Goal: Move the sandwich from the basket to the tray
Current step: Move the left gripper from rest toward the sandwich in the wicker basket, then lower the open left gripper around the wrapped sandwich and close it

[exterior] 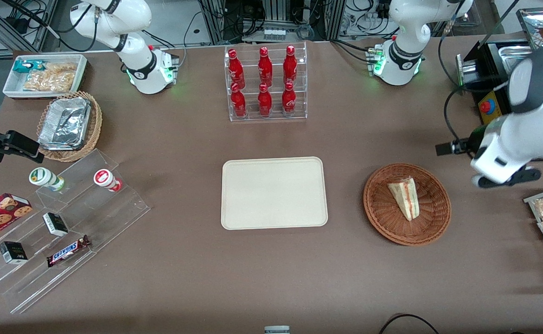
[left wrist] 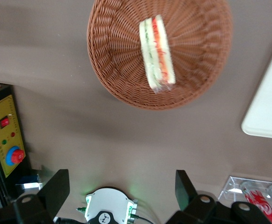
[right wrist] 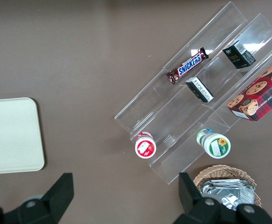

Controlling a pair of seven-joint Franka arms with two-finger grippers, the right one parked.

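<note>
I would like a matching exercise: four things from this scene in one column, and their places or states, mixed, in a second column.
1. sandwich
2. tray
3. gripper
4. red bottles

a. in a clear rack
b. open, above the table beside the basket
c. bare, nothing on it
d. lying in the basket

Pairs: 1-d, 2-c, 3-b, 4-a
</note>
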